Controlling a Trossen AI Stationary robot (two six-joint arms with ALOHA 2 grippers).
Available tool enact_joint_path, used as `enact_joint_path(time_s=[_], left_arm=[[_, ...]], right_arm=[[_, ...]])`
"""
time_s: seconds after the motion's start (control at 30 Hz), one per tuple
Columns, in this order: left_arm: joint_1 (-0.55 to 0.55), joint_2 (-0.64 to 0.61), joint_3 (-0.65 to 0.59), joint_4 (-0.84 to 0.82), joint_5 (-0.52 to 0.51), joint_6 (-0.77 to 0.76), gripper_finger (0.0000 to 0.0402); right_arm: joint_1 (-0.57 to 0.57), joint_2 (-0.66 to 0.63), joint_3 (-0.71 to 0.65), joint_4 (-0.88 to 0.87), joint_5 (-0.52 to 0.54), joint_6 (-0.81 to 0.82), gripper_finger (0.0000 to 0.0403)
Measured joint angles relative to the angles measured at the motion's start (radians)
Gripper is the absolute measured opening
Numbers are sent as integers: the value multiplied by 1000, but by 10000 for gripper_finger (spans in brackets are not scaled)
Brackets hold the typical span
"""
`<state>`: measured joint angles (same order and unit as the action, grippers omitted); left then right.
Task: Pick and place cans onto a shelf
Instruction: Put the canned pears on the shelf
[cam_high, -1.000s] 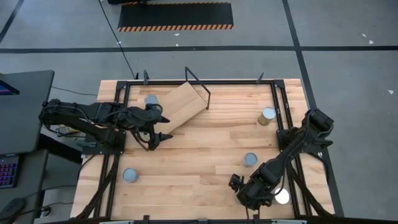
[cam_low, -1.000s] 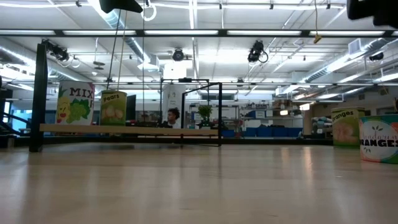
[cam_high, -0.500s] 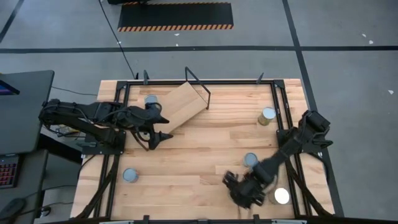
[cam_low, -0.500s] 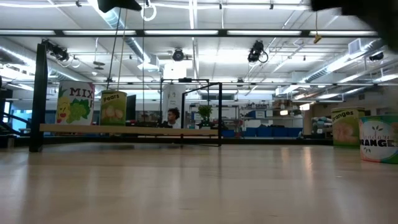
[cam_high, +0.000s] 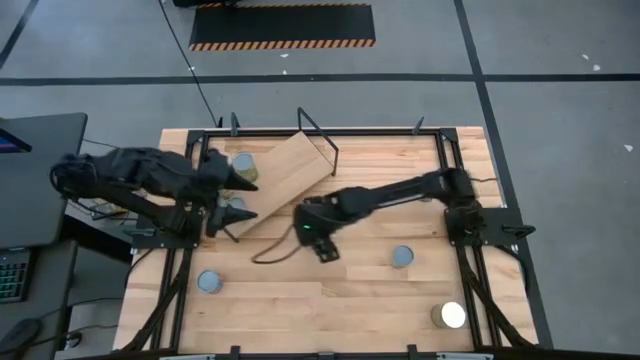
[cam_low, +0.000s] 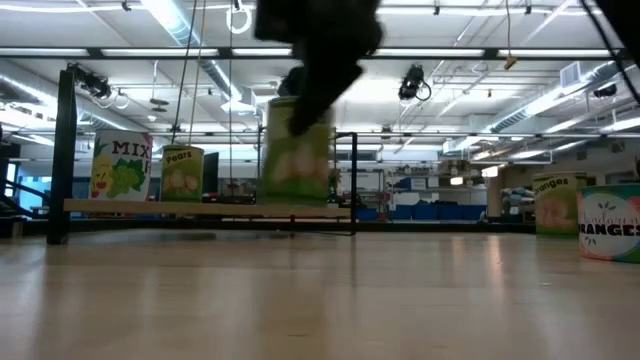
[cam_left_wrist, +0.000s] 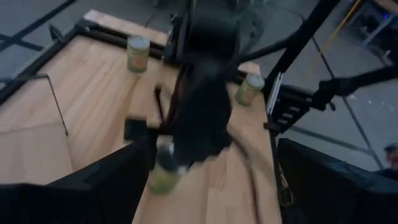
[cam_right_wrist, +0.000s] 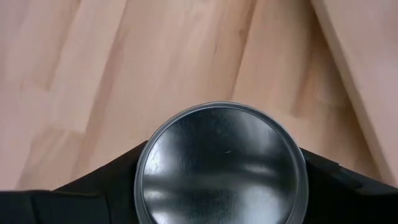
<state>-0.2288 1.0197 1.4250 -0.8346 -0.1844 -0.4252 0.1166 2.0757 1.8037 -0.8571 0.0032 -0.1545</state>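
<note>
My right gripper (cam_high: 318, 232) is over the table's middle, just right of the shelf's near corner, shut on a can with a silvery top (cam_right_wrist: 221, 165) and yellowish-green label (cam_low: 295, 155). The shelf (cam_high: 288, 178), a light-wood board with black wire frame, lies at an angle at the far left. Two cans stand at the shelf's left end. My left gripper (cam_high: 242, 195) is open and empty beside the shelf's left edge. Loose cans stand on the table at the near left (cam_high: 208, 282), right of centre (cam_high: 402, 257), far right and near right (cam_high: 452, 316). My right gripper pinches the can's round side just below its top rim (cam_right_wrist: 144, 163) between its two fingers, one on each side. The fingers come from above, pointing down. The can hangs upright, lifted clear of the table (cam_low: 295, 190).
Black rails (cam_high: 455, 170) run along the table's left and right sides. A thin dark cable (cam_high: 270, 252) trails on the wood near my right gripper. Bare wood lies between the shelf and the right-hand cans.
My right arm has swung from the near right corner across to the table's middle beside the shelf, and now carries a can. The can that stood at the far right is still there. My left gripper has drawn back a little toward the left edge.
</note>
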Motion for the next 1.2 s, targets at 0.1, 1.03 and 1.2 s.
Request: enact_joint_path(time_s=[0.1,1.03,1.2], left_arm=[[1,-17,41,-53,-26,1,352],[1,-22,74,-107,-208,98,352],[2,43,74,-125,-193,235,349]], right_arm=[[-25,110,139,-45,-51,21,319],[-4,-36,289,-364,-13,103,383],[1,-202,289,-568,84,206,370]])
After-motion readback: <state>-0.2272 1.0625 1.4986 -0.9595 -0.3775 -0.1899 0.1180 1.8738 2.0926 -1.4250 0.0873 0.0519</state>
